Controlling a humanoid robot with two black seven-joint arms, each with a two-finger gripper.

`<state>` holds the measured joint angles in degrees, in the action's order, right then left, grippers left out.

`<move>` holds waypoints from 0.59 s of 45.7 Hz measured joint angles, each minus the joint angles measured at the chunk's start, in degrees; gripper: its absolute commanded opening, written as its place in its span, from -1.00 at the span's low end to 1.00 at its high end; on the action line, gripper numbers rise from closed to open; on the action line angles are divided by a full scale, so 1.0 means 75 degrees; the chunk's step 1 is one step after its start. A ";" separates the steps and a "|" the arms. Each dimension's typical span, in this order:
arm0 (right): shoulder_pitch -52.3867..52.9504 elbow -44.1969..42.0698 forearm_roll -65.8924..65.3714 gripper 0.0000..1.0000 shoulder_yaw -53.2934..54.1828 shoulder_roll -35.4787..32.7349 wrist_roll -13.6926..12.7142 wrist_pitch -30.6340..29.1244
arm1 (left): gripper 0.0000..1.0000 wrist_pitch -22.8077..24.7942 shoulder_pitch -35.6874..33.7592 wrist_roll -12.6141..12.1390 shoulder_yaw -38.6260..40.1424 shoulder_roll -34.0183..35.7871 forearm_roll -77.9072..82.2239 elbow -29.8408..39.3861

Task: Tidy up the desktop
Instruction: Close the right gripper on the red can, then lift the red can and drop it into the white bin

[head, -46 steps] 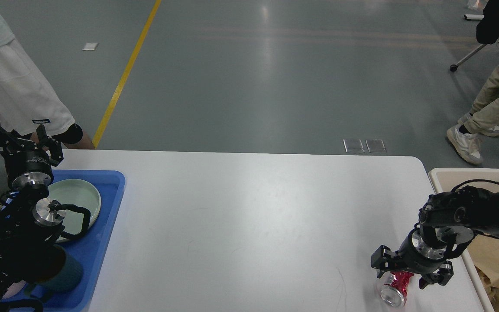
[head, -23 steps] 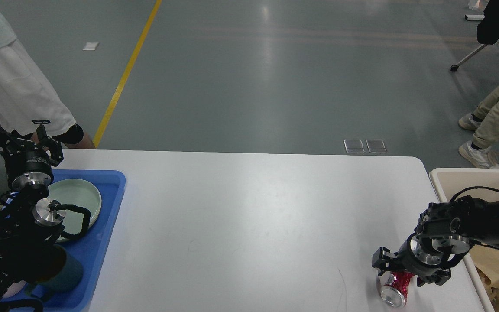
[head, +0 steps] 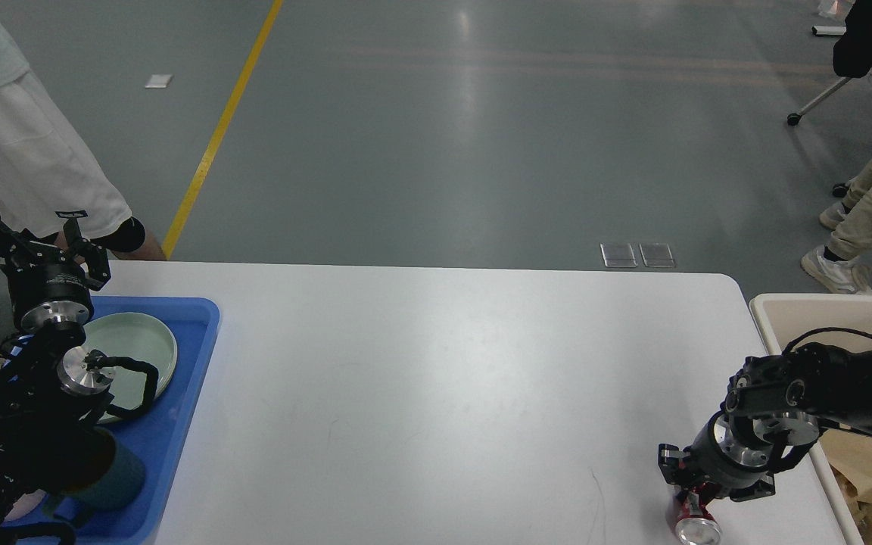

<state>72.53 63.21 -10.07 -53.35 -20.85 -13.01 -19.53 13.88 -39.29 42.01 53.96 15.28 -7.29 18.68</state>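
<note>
The white desktop point(head: 436, 378) fills the middle of the head view. A crushed red can point(head: 697, 527) lies on it at the front right, its silver end towards me. My right gripper point(head: 712, 492) points down over the can, its fingers closed on it; most of the can is hidden beneath it. My left gripper point(head: 33, 241) is open and empty, raised above the back left of the blue tray point(head: 194, 333).
The blue tray holds a pale green plate point(head: 137, 344) and a dark teal cup point(head: 114, 477). A beige bin point(head: 822, 310) with brown paper stands beside the table's right edge. One person stands at the back left, another walks at the far right.
My right gripper has come down and towards me over the can, which has shifted towards the front edge and turned more end-on. The left arm has not moved. The person at right has moved only a little.
</note>
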 measured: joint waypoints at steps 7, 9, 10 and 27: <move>0.0804 0.0390 -0.0002 -1.00 0.0004 -0.0484 -0.0001 -0.0197 | 0.93 0.0000 0.0000 0.0000 0.0000 -0.0004 0.0000 -0.0003; 0.1206 0.0547 -0.0001 -1.00 0.0028 -0.0714 0.0006 -0.0415 | 0.93 0.0000 0.0000 0.0000 0.0000 -0.0003 0.0000 -0.0003; 0.1394 0.0614 -0.0001 -1.00 0.0046 -0.0823 0.0006 -0.0530 | 0.93 0.0000 0.0000 0.0000 0.0000 -0.0003 0.0000 -0.0004; 0.5178 0.1158 0.0093 -1.00 0.0277 -0.2865 0.0057 -0.2254 | 0.93 0.0002 0.0000 0.0001 0.0000 0.0002 0.0000 -0.0005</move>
<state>111.36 71.90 -9.37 -51.28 -42.34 -12.58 -36.43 13.89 -39.29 42.02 53.97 15.30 -7.30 18.64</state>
